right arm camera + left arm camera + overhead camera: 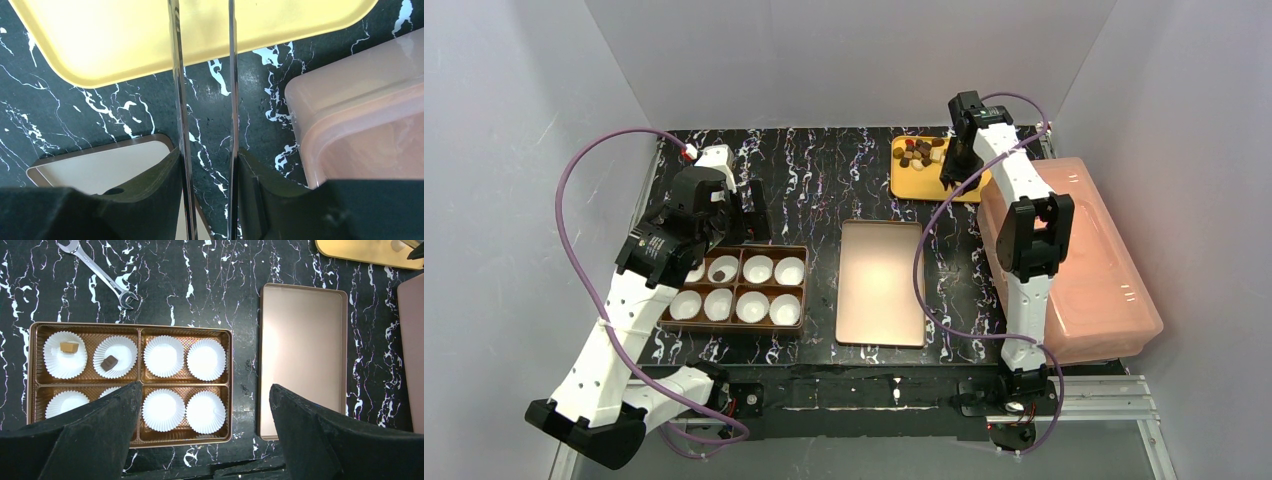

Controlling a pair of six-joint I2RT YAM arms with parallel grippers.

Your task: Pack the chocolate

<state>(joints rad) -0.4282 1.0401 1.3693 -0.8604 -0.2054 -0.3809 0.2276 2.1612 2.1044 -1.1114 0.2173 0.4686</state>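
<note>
Right gripper [206,155] clamps metal tweezers [176,75] reaching over the yellow tray [125,40]; the chocolate pile [919,152] lies just left of it. Left gripper [204,386] hangs released above the 8-cup box [130,329]; a tan chunk [69,346] and a dark chunk [109,362] sit in paper cups [164,356] to its far left.

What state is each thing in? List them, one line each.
Box: open, uncovered.
Lid: lying flat beside the box.
Paper cups: two hold one piece each, the rest look empty.
Chocolate: mostly piled on the yellow tray, two pieces packed.
Left gripper: open, empty.
Tongs: blades apart, nothing seen between them.
Right gripper: shut on the tongs.
</note>
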